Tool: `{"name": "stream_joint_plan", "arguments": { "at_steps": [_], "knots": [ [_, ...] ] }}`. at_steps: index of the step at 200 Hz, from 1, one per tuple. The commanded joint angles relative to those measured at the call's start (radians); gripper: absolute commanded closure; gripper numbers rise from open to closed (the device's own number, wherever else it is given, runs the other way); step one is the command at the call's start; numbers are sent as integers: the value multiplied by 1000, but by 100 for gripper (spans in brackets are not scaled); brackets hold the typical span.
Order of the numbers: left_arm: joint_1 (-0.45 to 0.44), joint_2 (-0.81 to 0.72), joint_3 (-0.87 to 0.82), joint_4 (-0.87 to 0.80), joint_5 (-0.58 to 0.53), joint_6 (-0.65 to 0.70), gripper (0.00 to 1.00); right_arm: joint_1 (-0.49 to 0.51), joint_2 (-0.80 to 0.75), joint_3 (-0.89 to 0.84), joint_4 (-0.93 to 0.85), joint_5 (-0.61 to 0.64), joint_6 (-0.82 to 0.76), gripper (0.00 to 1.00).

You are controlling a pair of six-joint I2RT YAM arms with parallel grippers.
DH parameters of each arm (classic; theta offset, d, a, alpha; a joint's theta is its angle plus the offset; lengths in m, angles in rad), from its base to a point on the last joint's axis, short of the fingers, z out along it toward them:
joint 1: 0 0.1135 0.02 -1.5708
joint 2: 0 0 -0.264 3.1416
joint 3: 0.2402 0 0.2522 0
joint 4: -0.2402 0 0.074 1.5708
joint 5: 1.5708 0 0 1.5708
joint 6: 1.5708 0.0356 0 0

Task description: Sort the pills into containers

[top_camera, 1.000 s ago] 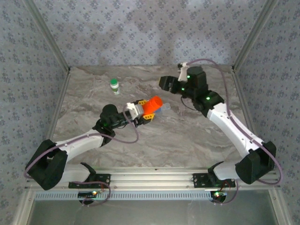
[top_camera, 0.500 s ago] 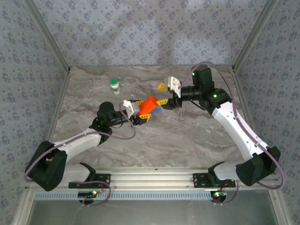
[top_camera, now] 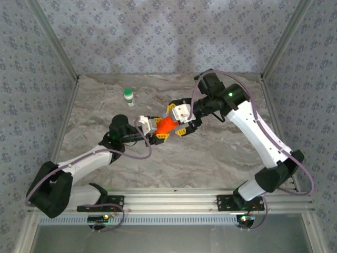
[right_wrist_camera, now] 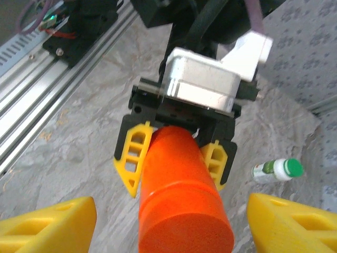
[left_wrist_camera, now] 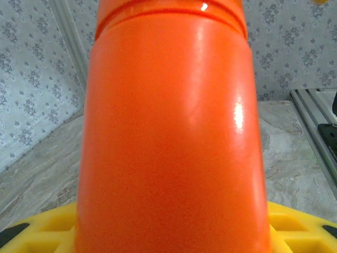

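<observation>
My left gripper point(top_camera: 159, 130) is shut on the lower body of an orange cylindrical bottle point(top_camera: 166, 124), held above the table with its capped end pointing toward the right arm. In the right wrist view the bottle point(right_wrist_camera: 178, 195) sits between the left gripper's yellow fingers point(right_wrist_camera: 133, 156). My right gripper point(right_wrist_camera: 171, 232) is open, one yellow finger on each side of the cap with a gap on both sides. The bottle point(left_wrist_camera: 168, 132) takes up most of the left wrist view. The containers and the pills are hidden.
A small white bottle with a green cap point(top_camera: 128, 96) stands at the back left of the marble table point(top_camera: 210, 158), also seen to the right of the orange bottle point(right_wrist_camera: 276, 169) in the right wrist view. An aluminium rail point(top_camera: 168, 199) runs along the near edge.
The right arm has swung from the back right across to the bottle's cap end, and its jaws have widened. The left gripper has kept its hold and shifted the bottle only slightly.
</observation>
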Motion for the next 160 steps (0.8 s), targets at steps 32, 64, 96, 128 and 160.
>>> {"name": "stream_joint_plan", "arguments": {
  "at_steps": [32, 64, 96, 128, 160],
  "knots": [
    [1, -43, 2, -5, 68, 15, 100, 34, 65, 117, -172, 146, -73, 23],
    [-1, -60, 0, -10, 69, 18, 100, 37, 93, 167, -225, 152, -89, 34],
    [0, -78, 1, -11, 71, 15, 100, 47, 99, 165, -213, 154, -92, 35],
    [-3, -91, -1, -18, 72, 14, 100, 55, 92, 134, -177, 142, -89, 40],
    [-5, -90, 7, -42, 63, 28, 100, 75, 87, 122, -176, 150, -54, 58]
  ]
}}
